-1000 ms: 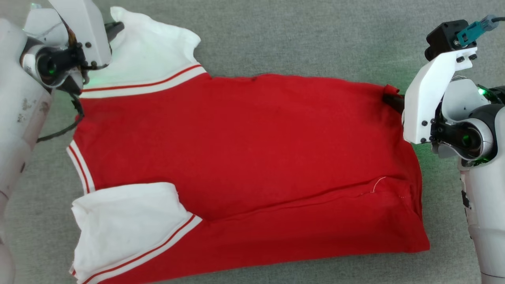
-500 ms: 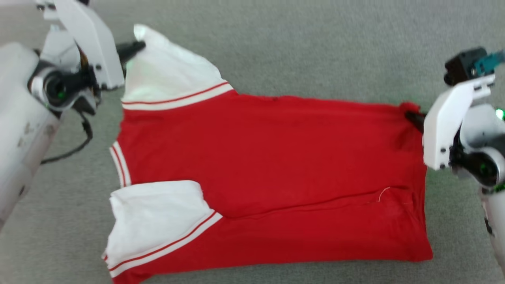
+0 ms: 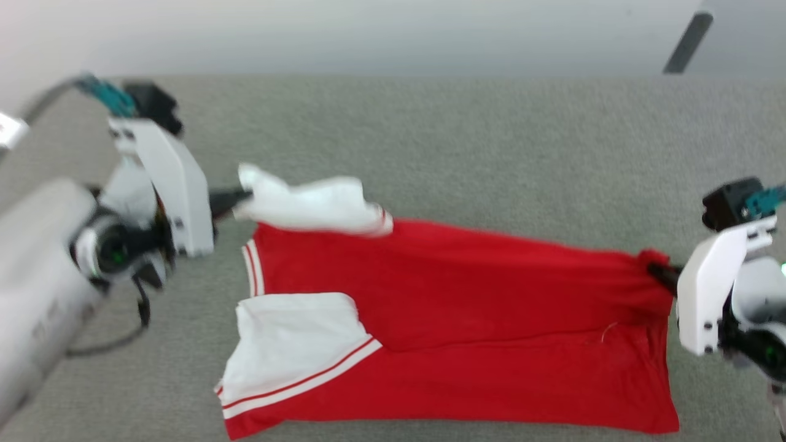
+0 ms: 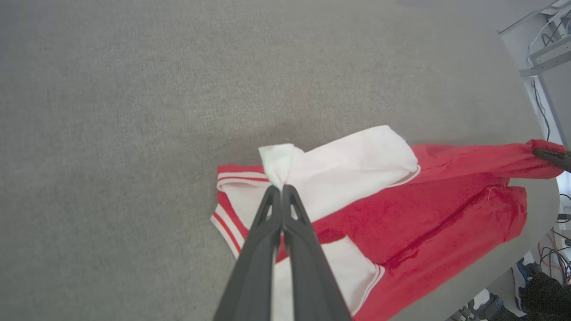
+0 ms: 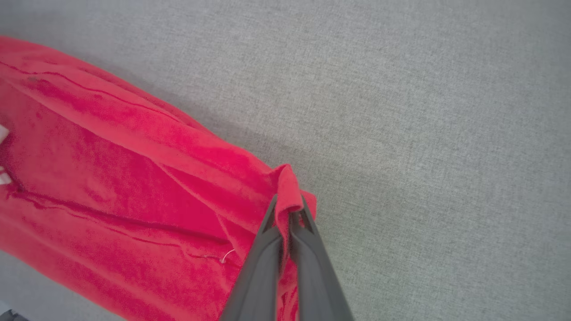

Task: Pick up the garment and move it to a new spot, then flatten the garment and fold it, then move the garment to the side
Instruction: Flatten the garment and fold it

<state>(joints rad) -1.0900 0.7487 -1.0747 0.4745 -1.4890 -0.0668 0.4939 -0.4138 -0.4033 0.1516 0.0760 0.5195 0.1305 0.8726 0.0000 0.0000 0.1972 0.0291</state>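
Note:
The garment point(image 3: 466, 319), red with white sleeves and red-white striped trim, is stretched across the grey surface, plain side up; no lettering shows. My left gripper point(image 3: 236, 197) is shut on the tip of the far white sleeve point(image 4: 339, 169) and holds it lifted. In the left wrist view the left gripper point(image 4: 282, 189) pinches that bunched white cloth. My right gripper point(image 3: 657, 270) is shut on the far red hem corner point(image 5: 287, 189) at the right, raised off the surface. The near white sleeve point(image 3: 295, 344) lies flat on the red body.
Grey carpet-like table top point(image 3: 466, 135) spreads beyond the garment, with a pale wall and a dark bar point(image 3: 686, 43) at the far edge. Shelving and cables point(image 4: 544, 53) stand past the table edge in the left wrist view.
Both grippers have lifted the garment's far edge and drawn it toward me, the far sleeve now folding over. The head camera has tilted up, showing more table beyond.

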